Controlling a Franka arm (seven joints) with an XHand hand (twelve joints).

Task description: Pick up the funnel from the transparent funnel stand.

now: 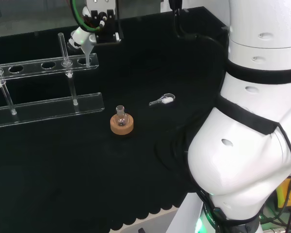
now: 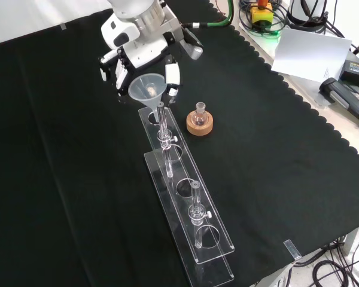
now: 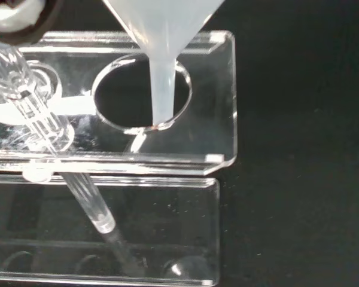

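Funnel [image 3: 161, 54] in hand [image 2: 134, 57] — spout (tip) above stand [image 3: 218, 95]

Head cam sits behind and above the arm's base, looking far over the bench. Front cam faces back, looking down the clear funnel stand [image 2: 188, 203] lengthwise. Both catch the cork ring [image 1: 121, 124]. Wrist cam hangs close above the stand's end hole.

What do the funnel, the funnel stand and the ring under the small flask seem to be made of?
Funnel: probably translucent plastic, milky white with a matte look. Funnel stand: clear acrylic or glass, with glossy bright edges. Ring: likely cork, tan and dull.
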